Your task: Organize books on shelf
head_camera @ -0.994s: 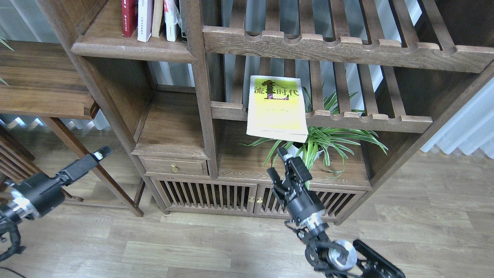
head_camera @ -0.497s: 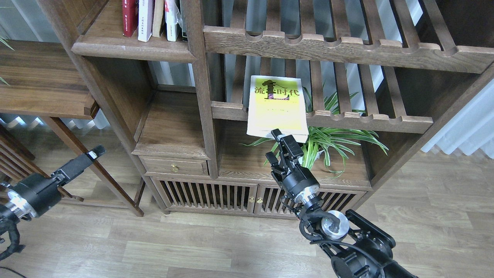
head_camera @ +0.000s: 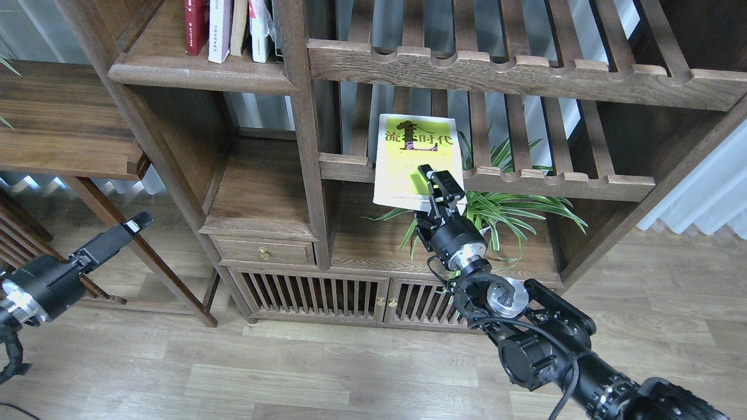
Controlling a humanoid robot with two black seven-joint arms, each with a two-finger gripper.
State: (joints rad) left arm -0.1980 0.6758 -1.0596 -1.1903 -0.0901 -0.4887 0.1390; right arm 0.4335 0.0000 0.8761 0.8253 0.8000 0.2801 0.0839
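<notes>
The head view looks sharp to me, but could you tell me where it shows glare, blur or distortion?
Head view: the yellow-green book is washed out on its lower cover, its title still legible; the right gripper is dark, its fingers hard to separate; the bookcase posts lean outward, a wide-angle effect; the curtain at right is overexposed.

Plant (head_camera: pixel 496 210) crowds below rack (head_camera: pixel 560 181).

The tall wooden bookcase (head_camera: pixel 303 146) has a slatted rack (head_camera: pixel 525 181) on which a yellow-green book (head_camera: pixel 408 151) lies flat, overhanging the front rail. Below, a solid board (head_camera: pixel 367 245) carries a potted plant (head_camera: pixel 496 210). Upright books (head_camera: pixel 224 26) stand on the upper left shelf (head_camera: pixel 192 73).
</notes>
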